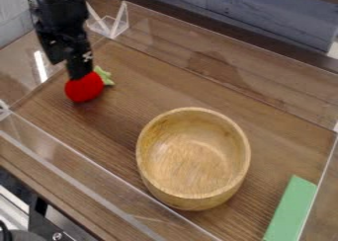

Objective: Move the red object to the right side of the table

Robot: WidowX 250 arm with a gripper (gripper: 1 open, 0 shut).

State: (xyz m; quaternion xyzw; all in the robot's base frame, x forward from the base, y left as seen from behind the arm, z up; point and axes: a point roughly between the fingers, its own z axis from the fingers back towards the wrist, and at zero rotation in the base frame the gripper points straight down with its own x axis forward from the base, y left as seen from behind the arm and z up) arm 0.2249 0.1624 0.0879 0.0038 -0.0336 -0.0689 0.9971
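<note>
The red object, a small toy strawberry with a green leafy cap, lies on the left part of the wood-grain table. My black gripper hangs directly over its upper left side, pointing down, its fingers spread open just above the berry. Nothing is held between them. The arm's body partly covers the strawberry's top edge.
A large wooden bowl sits right of centre toward the front. A flat green block lies at the front right corner. Low clear acrylic walls ring the table, with a clear bracket at the back left.
</note>
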